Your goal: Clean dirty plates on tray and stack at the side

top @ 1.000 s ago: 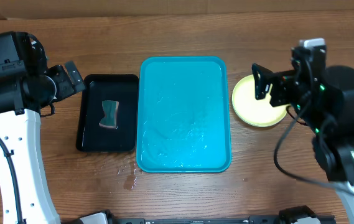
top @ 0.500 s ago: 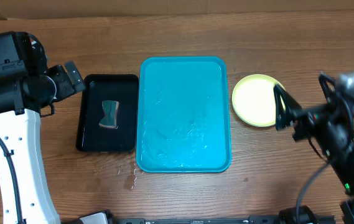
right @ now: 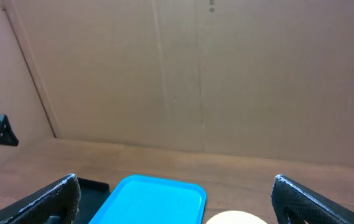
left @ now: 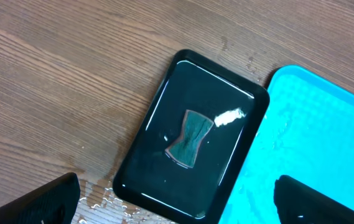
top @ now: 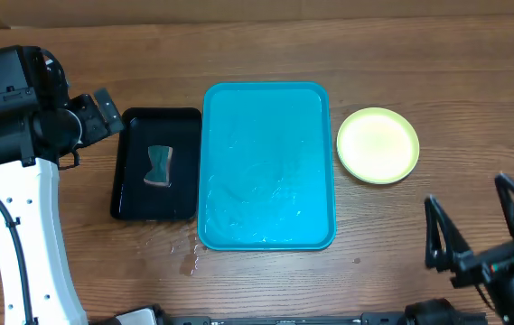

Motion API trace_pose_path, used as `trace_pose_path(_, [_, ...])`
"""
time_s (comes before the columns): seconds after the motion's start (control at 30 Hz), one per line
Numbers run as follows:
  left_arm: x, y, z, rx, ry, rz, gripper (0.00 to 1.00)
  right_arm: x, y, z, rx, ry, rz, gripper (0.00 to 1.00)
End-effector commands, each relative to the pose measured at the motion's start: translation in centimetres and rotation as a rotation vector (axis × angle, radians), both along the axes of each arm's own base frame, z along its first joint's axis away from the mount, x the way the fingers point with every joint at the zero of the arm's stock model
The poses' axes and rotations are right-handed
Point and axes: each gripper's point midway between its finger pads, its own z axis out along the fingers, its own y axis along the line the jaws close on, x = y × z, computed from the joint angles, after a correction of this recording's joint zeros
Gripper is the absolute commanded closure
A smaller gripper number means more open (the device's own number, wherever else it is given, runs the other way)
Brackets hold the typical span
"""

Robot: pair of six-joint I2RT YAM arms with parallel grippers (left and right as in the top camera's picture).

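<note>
Tools both spread wide: left tool (top: pixel 101 112) near counter's left edge, right tool (top: pixel 478 221) near front-right corner; yellow-green plate (top: pixel 378 145) just beside tray (top: pixel 268 167).

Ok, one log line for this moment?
tray: empty | yellow-green plate: on table right of tray | sponge: in black tray | left jaws: open, empty | right jaws: open, empty, clear of plate

Left arm (top: pixel 23 217): white link, black joint housings. Right gripper (top: pixel 465 194): black, slim tapered fingers (top: pixel 435 230).
</note>
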Motion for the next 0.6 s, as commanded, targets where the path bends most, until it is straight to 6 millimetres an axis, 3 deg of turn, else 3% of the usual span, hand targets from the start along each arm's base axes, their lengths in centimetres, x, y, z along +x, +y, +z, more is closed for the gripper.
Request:
trace_pose_path(0.0, [0.2,-0.1,0.5,-0.009,-0.016,0.007,0.0,-0.8,0.1,-1.9,0.001,-0.003,0.015,0.01])
trace_pose_path(0.3, [0.2,-0.1,0.5,-0.009,-0.016,0.007,0.0,-0.6,0.8,-5.2,0.019,-0.073,0.053,0.0])
trace_pose_path(0.57, [0.2,-0.1,0.5,-0.009,-0.016,0.007,0.0,0.1,0.7,-6.1,0.064,-0.226,0.041,0.0])
